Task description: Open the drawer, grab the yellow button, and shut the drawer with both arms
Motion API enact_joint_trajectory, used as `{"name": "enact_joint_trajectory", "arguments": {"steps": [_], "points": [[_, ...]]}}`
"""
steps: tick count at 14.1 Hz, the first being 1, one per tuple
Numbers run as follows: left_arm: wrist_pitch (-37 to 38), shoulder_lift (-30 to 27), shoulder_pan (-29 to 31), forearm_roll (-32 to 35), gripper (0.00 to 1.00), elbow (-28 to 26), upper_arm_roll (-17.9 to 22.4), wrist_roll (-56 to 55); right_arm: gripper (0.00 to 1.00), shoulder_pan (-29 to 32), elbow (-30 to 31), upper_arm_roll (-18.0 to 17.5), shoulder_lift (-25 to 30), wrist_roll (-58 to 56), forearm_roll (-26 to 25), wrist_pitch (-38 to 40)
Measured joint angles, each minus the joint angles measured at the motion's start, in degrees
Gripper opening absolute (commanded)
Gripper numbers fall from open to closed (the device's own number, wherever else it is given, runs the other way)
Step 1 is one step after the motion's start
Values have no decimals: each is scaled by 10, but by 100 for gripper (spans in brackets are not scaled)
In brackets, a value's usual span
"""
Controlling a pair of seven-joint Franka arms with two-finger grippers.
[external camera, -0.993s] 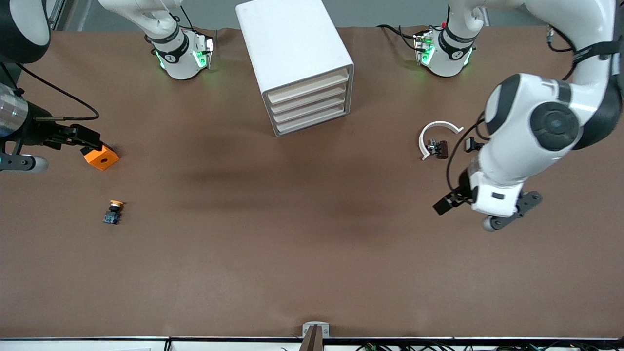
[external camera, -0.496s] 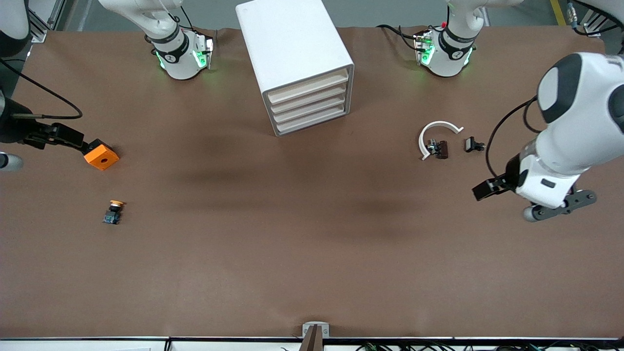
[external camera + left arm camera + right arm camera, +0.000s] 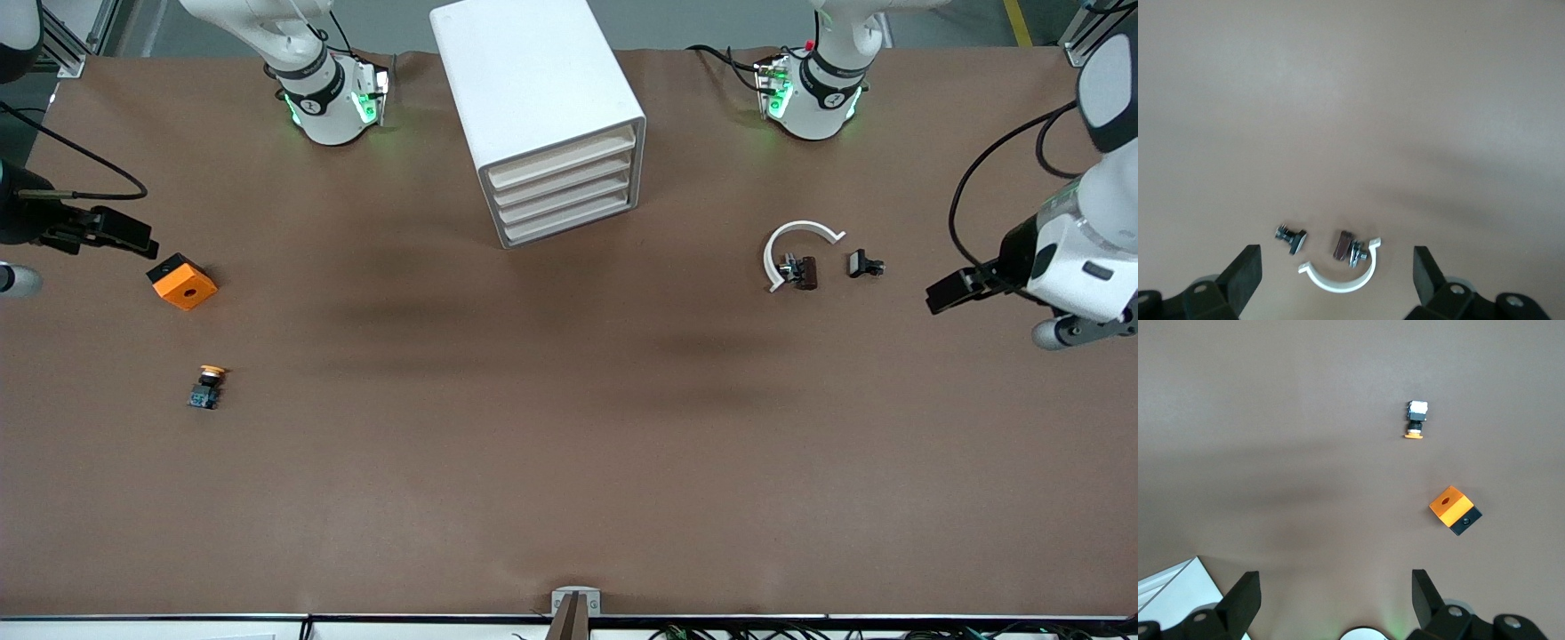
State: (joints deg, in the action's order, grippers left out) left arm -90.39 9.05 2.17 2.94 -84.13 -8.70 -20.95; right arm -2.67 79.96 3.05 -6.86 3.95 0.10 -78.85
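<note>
The white cabinet (image 3: 542, 98) stands at the middle of the table near the robots' bases, and its top drawer (image 3: 562, 158) is shut like the three below it. The button (image 3: 207, 386) (image 3: 1415, 420), orange cap on a black-and-blue body, lies on the table toward the right arm's end. My right gripper (image 3: 120, 233) (image 3: 1335, 583) is open and empty above that end, apart from the button. Above the left arm's end, my left gripper (image 3: 949, 292) (image 3: 1336, 261) also hangs open and empty.
An orange square block (image 3: 182, 282) (image 3: 1453, 509) lies a little farther from the front camera than the button. A white curved clip (image 3: 796, 243) (image 3: 1338, 283) and small black pieces (image 3: 864, 264) (image 3: 1291, 237) lie toward the left arm's end.
Both arms have swung outward toward their own ends of the table. The right gripper has drawn away from the orange block. Nothing on the table moved.
</note>
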Motion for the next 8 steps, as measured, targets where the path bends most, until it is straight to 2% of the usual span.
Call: {"name": "enact_joint_trajectory", "arguments": {"steps": [5, 8], "points": [[18, -59, -1, -7, 100, -35, -12, 38, 100, 7, -2, 5, 34, 0, 0, 44], [20, -93, 0, -22, 100, -62, -2, 76, 100, 28, 9, 7, 43, -11, 0, 53]]}}
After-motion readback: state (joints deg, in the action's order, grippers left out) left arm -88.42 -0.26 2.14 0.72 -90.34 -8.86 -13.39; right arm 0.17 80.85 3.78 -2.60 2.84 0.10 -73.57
